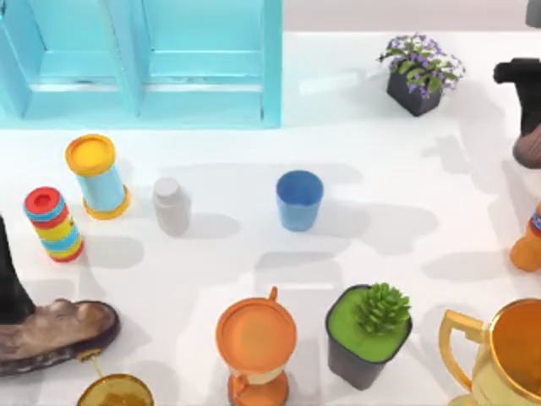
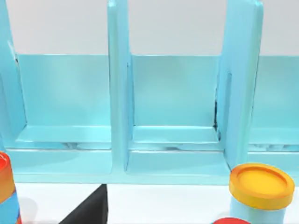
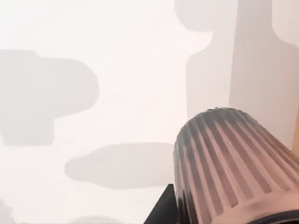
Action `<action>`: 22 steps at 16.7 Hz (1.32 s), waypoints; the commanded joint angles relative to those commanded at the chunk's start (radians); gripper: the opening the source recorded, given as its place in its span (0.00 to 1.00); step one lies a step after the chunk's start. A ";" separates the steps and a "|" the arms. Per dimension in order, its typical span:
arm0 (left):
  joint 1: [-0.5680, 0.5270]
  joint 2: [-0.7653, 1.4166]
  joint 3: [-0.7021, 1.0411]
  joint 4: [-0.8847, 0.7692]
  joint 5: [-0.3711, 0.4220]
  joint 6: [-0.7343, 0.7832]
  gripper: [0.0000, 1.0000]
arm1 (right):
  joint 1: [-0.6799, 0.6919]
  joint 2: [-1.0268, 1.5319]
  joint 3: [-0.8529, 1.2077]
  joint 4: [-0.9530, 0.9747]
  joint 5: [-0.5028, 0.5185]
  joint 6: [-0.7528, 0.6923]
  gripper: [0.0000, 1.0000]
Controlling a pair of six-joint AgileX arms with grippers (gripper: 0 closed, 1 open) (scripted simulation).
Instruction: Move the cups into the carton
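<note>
Tabletop (image 1: pixel 473 228): white and crowded, with the task's things standing well apart on it.
Carton (image 1: pixel 203 101): light blue, at the far side toward the top view's left. Upright dividers split it into compartments, and the ones in the left wrist view have nothing in them.
Left arm (image 1: pixel 7 279): parked at the left edge, its wrist camera facing the carton. I cannot tell the state of its claw.
Right claw (image 1: pixel 526 127): at the right edge of the tabletop, clenched around the copper cup (image 3: pixel 224 163). The ribbed wall of the cup sits very close to the right wrist camera.
Copper cup, place: far from the carton and, by my judgement, already raised off the surface.
Blue cup (image 1: pixel 299 200): upright near the middle of the tabletop, untouched, in front of the carton.
Step in hand: carrying the first cup – neither cup is in the carton yet.
Next move: probably a long travel across to the left, high enough to pass the carton wall, then a release over a free compartment. The blue cup comes after.
</note>
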 joint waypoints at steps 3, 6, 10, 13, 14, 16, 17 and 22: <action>0.000 0.000 0.000 0.000 0.000 0.000 1.00 | -0.143 -0.096 -0.020 0.065 -0.040 -0.149 0.00; 0.000 0.000 0.000 0.000 0.000 0.000 1.00 | -0.333 -0.222 -0.109 0.072 -0.050 -0.333 0.00; 0.000 0.000 0.000 0.000 0.000 0.000 1.00 | -0.559 -0.382 -0.310 -0.005 -0.006 -0.556 0.00; 0.000 0.000 0.000 0.000 0.000 0.000 1.00 | -0.664 -0.454 -0.423 -0.083 0.037 -0.659 0.00; 0.000 0.000 0.000 0.000 0.000 0.000 1.00 | -0.680 -0.465 -0.439 -0.099 0.046 -0.675 0.00; 0.000 0.000 0.000 0.000 0.000 0.000 1.00 | -0.686 -0.468 -0.445 -0.105 0.049 -0.681 0.00; 0.000 0.000 0.000 0.000 0.000 0.000 1.00 | -0.686 -0.468 -0.445 -0.105 0.049 -0.681 0.00; 0.000 0.000 0.000 0.000 0.000 0.000 1.00 | -0.683 -0.462 -0.482 -0.063 0.048 -0.676 0.00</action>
